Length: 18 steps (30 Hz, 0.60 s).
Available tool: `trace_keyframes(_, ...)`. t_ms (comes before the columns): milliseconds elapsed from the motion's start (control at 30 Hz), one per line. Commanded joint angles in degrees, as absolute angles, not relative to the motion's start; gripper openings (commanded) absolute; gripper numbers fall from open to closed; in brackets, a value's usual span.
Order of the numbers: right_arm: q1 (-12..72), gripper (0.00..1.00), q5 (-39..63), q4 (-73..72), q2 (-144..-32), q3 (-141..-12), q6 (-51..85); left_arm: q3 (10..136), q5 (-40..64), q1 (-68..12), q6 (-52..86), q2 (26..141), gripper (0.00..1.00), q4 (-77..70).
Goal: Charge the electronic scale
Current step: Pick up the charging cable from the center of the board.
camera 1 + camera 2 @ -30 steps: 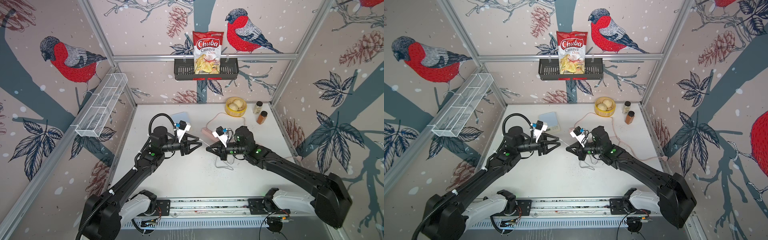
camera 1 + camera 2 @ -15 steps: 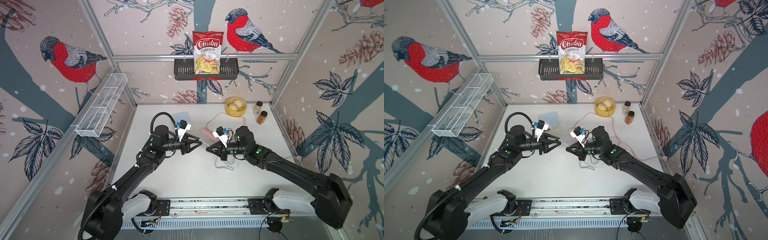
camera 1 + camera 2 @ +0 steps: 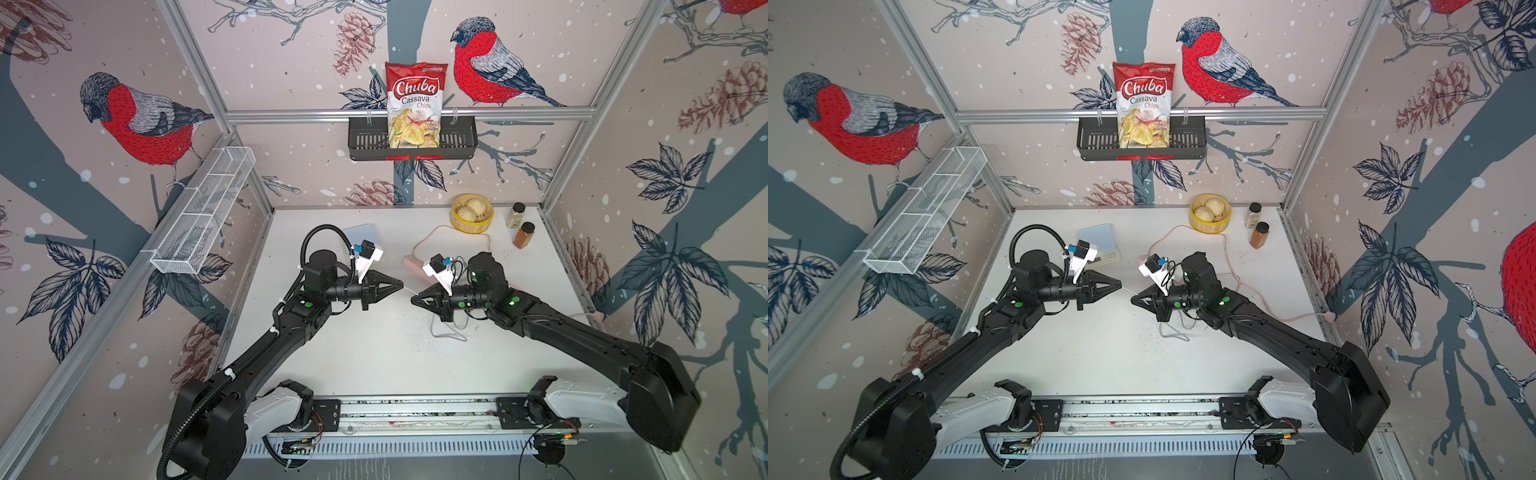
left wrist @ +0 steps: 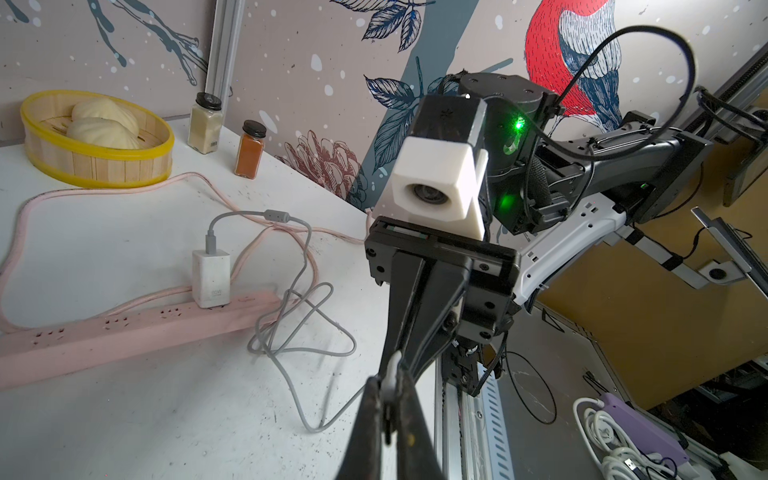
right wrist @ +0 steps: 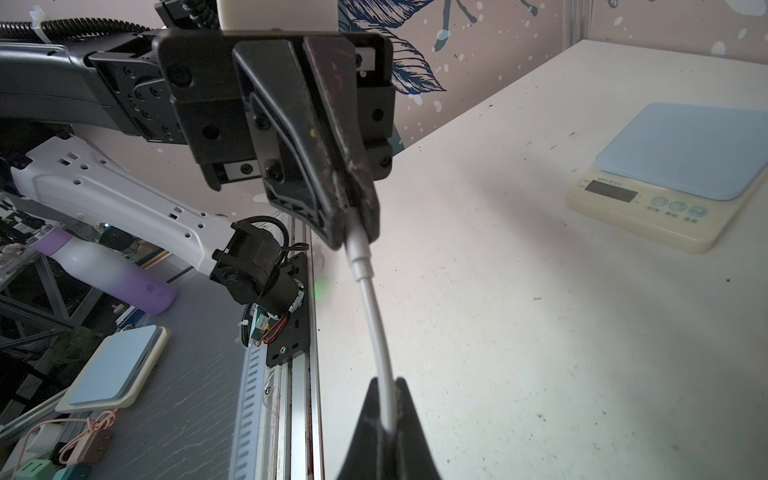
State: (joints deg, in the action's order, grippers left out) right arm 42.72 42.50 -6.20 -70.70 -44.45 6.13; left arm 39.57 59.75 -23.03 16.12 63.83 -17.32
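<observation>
the electronic scale (image 5: pixel 681 174) had a cream-white body and a pale blue top. the power strip (image 4: pixel 137 332) was pink, the charger cube (image 4: pixel 210 272) white, the cable (image 4: pixel 276 216) pale grey. the steamer basket (image 4: pixel 95 166) was light wood with yellow rims. the chips bag (image 3: pixel 415 104) was red and white. the walls (image 3: pixel 291 62) were dusty pink, patterned with red-breasted birds, pine cones and dark blue leaves. the table (image 3: pixel 374 353) was white.

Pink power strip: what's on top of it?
One white charger cube stands plugged into the power strip, grey cable leaving its top. Its prongs are hidden; other visible sockets are empty.
</observation>
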Motion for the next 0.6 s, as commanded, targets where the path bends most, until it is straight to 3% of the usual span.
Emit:
trace_keyframes(0,42.7,0.09,41.8,-6.2,-71.0,-45.1,5.4,40.1,60.8,-22.9,16.4,63.9,0.0,-19.1)
trace_keyframes(100,43.9,0.23,36.9,-3.1,-71.1,-46.2,3.3,40.9,58.5,-23.0,15.5,63.7,0.0,-16.3)
trace_keyframes(167,45.9,0.37,29.6,-0.7,-70.6,-46.9,1.2,42.5,55.7,-22.9,13.9,63.9,0.0,-11.0)
trace_keyframes(233,49.6,0.42,18.2,0.3,-69.1,-46.8,-0.8,44.3,52.8,-22.9,13.0,64.4,0.0,-5.8)
trace_keyframes(300,51.7,0.4,11.2,-0.1,-67.9,-46.4,-2.3,45.4,52.0,-22.9,12.6,65.1,0.0,-2.5)
trace_keyframes(400,53.3,0.22,5.3,-0.7,-67.1,-46.5,-4.0,46.2,52.5,-22.9,13.2,65.5,0.0,-0.4)
trace_keyframes(567,56.4,0.2,-0.9,-1.7,-68.1,-48.9,-7.4,46.4,52.4,-22.9,14.3,65.3,0.0,0.5)
